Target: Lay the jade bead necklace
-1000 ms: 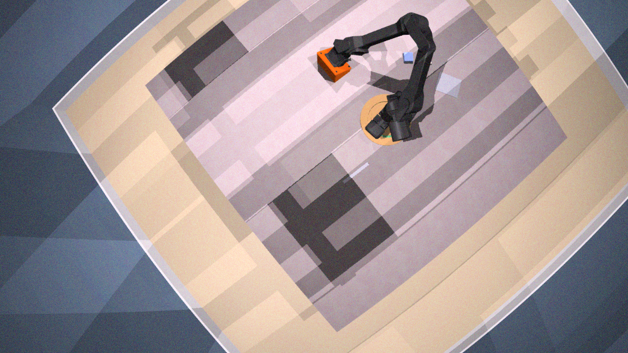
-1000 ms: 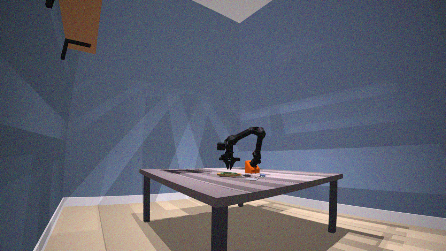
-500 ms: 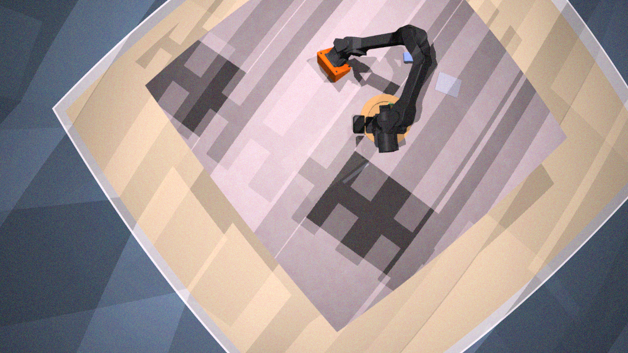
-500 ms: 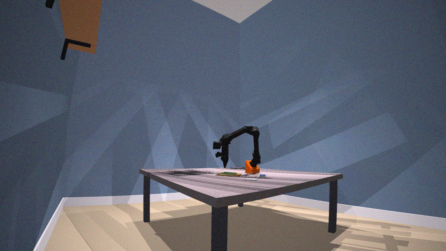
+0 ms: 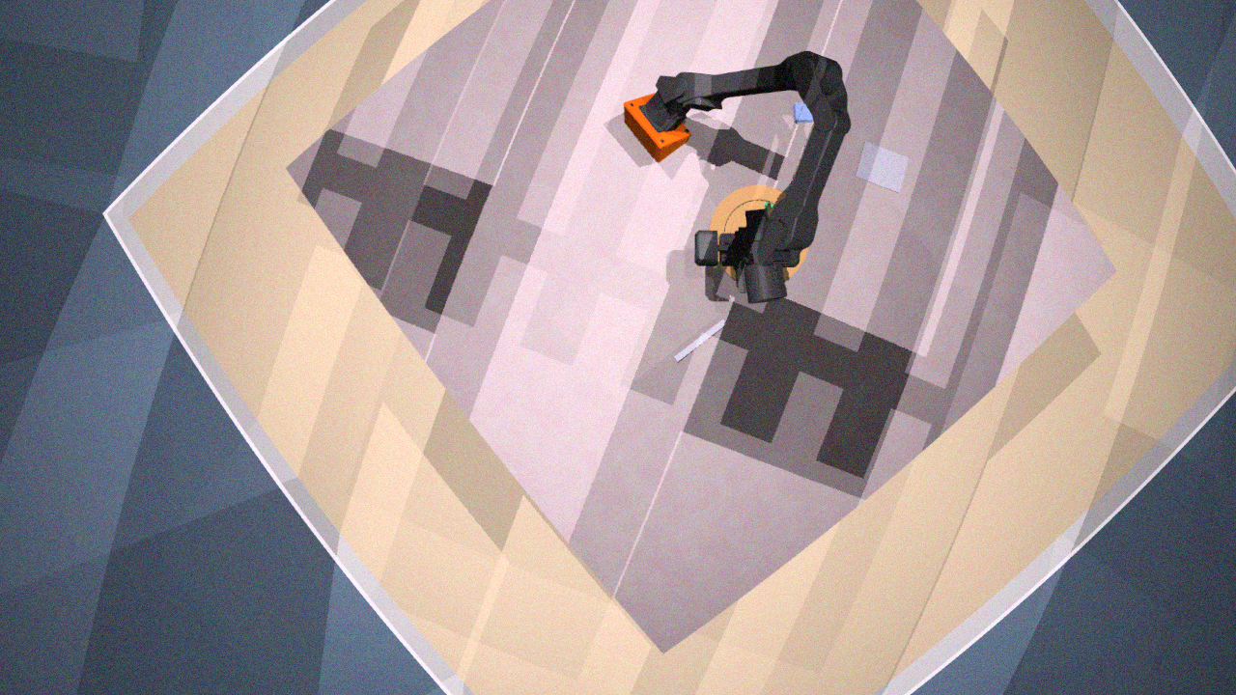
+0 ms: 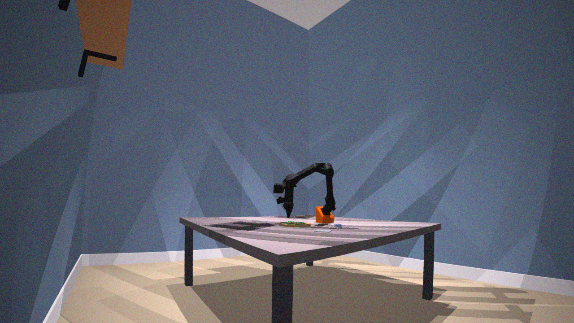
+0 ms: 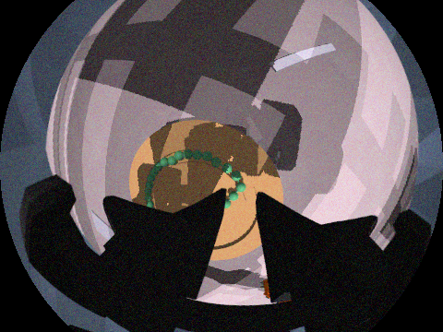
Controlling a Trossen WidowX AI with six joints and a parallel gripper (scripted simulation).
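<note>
The round orange bead board (image 5: 722,210) (image 7: 235,231) lies on the table, with a thin dark circular groove. The jade bead necklace (image 7: 197,154) (image 6: 294,222) lies on it. Its upper-left beads in the wrist view run close to the groove. On the right its beads bend inward, and the near groove arc shows bare between my fingers. Part of the necklace is hidden behind the left finger. My gripper (image 7: 242,195) (image 6: 288,216) points down, low over the board. It is partly open, with a narrow gap and nothing held; beads show beside and beyond the left fingertip.
A pale strip (image 5: 699,340) (image 7: 305,56) lies beside the board. A pale square (image 5: 883,166) (image 6: 322,230) and a small blue block (image 5: 802,112) (image 6: 337,226) lie on the table. The orange arm base (image 5: 660,145) (image 6: 324,217) stands nearby. The arm hides much of the board from above.
</note>
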